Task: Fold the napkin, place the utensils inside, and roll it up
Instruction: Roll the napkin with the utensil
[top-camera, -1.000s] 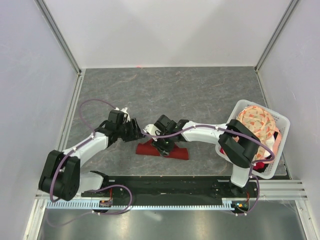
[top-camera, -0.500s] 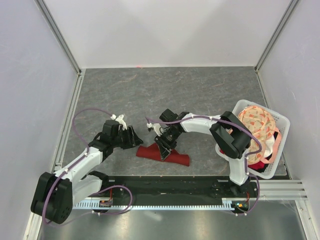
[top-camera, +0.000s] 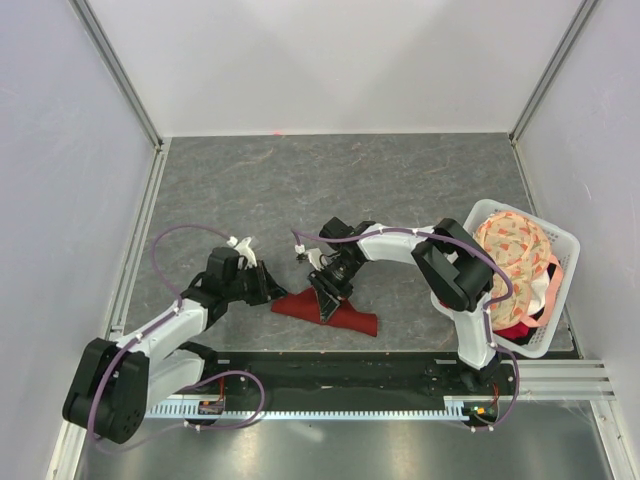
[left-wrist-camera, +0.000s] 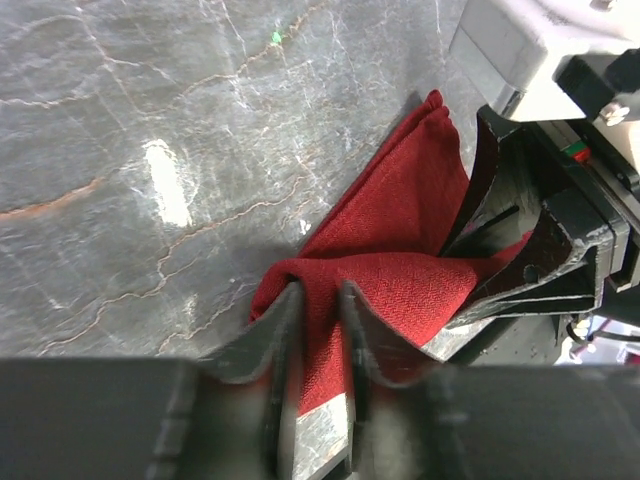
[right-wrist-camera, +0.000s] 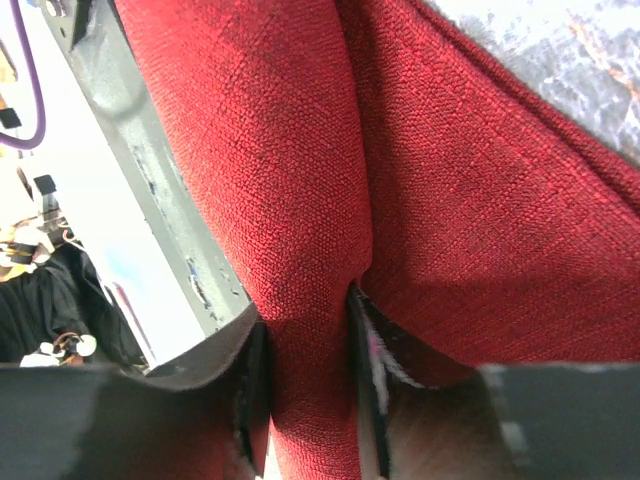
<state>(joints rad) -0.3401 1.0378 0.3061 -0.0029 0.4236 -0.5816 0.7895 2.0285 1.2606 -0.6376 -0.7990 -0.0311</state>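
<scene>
Napkin (left-wrist-camera: 400, 230) pinched in left pincer (left-wrist-camera: 318, 305), right pincer (right-wrist-camera: 305, 320)

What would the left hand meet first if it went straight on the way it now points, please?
The left hand is shut on the napkin; more napkin comes first, then probably the right hand, depth unclear.

a grey, marble-veined stone-look tabletop (top-camera: 400, 180) is spread beneath and well beyond the left gripper (top-camera: 274, 293) and the right gripper (top-camera: 330, 302). a plain white back wall panel (top-camera: 330, 60) is set far ahead of both grippers. a white left side panel (top-camera: 60, 200) is placed outward of the left gripper and a white right side panel (top-camera: 600, 120) outward of the right gripper. silver aluminium corner posts (top-camera: 120, 75) are fixed where the panels meet. a small red light spot (top-camera: 277, 132) is seen at the tabletop's far edge. a bright glare patch (left-wrist-camera: 165, 180) is thrown on the stone ahead of the left gripper. a flat black base plate (top-camera: 330, 372) is laid nearer than both grippers.
</scene>
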